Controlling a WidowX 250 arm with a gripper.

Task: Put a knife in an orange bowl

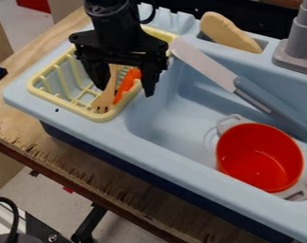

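Plainly, knife: the long knife (205,65) with a grey blade and a blue-grey handle lay aslant over the sink (117,137), from the upper middle of the frame down to its right edge. The blade's end was near the rack, and the handle's end was just beside the bowl's rim.
Orange bowl: a pot-like, red-orange bowl (257,154) with pale side handles sat in the basin at the lower right of the frame, its mouth facing up.
Jaws: the black gripper (126,92) hung over the rack in the upper left of the frame, its jaws spread apart and gripping nothing.
Rack: the yellow dish rack (43,97) held a wooden utensil (105,99) and an orange object (127,84), both seen between the jaws.
Surroundings: a tan oblong piece (228,33) rested in a recess at the upper middle, with a grey faucet (302,40) at the upper right. The sink stood on a wooden worktop (13,123).
Done: the bowl was upright and ready, as far as could be judged; the knife was outside it and ungrasped.
Left: picking up the knife, bringing it over the bowl, lowering it in and letting go all remained.
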